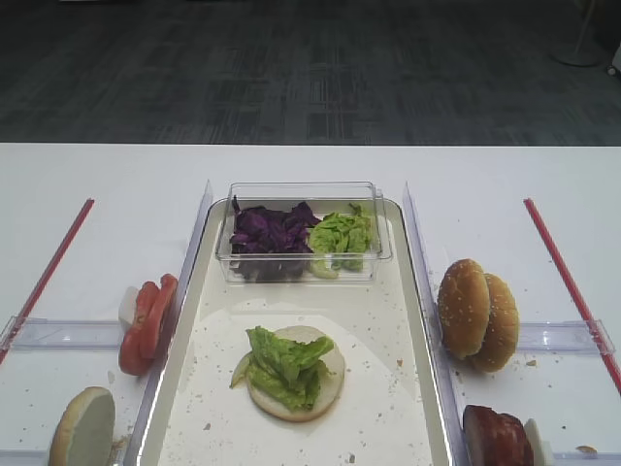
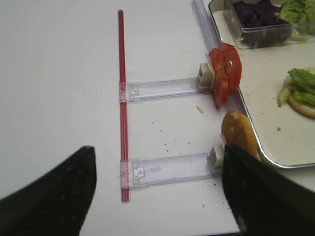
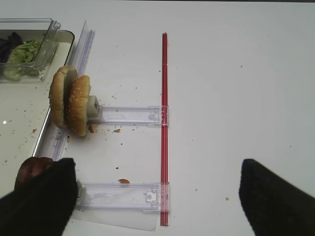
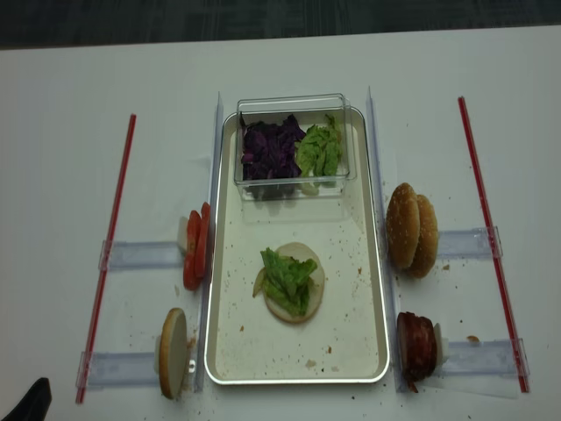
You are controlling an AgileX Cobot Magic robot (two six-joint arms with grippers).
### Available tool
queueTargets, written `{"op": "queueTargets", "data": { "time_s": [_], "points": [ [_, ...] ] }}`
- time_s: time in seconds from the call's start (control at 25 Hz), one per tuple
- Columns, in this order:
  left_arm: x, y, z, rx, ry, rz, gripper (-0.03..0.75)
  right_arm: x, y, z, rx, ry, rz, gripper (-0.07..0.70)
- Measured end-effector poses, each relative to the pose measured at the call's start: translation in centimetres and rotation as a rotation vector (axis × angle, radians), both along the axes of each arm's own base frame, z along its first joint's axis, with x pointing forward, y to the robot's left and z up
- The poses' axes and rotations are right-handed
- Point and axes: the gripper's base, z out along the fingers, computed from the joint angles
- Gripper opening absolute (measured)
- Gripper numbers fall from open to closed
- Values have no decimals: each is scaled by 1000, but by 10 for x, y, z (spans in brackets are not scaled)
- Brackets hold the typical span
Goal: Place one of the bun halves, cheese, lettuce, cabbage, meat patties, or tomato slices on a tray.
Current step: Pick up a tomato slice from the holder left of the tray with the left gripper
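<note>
A: What sits on the tray?
B: In the middle of the overhead frame, one bun half lies cut face up with lettuce piled on it. A clear tub at the tray's upper end holds purple cabbage on the left and more lettuce on the right.

A: And off the tray?
B: On the white tabletop, tomato slices stand on edge at the tray's left rim, with another bun half lower left. To the right stand two bun halves, and a meat patty lower right.

A: The claws?
B: The left claw stands wide, its dark fingers at the bottom corners of its wrist view, holding nothing. The right claw is likewise spread wide and empty.
</note>
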Motion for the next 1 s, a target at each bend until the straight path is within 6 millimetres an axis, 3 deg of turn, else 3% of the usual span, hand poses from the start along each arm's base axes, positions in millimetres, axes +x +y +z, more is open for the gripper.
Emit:
{"op": "queueTargets", "data": {
  "time_s": [1.0],
  "points": [
    [6,-3,6,-3,-10,-29,491,0,0,0,0,0,0,678]
  ]
}}
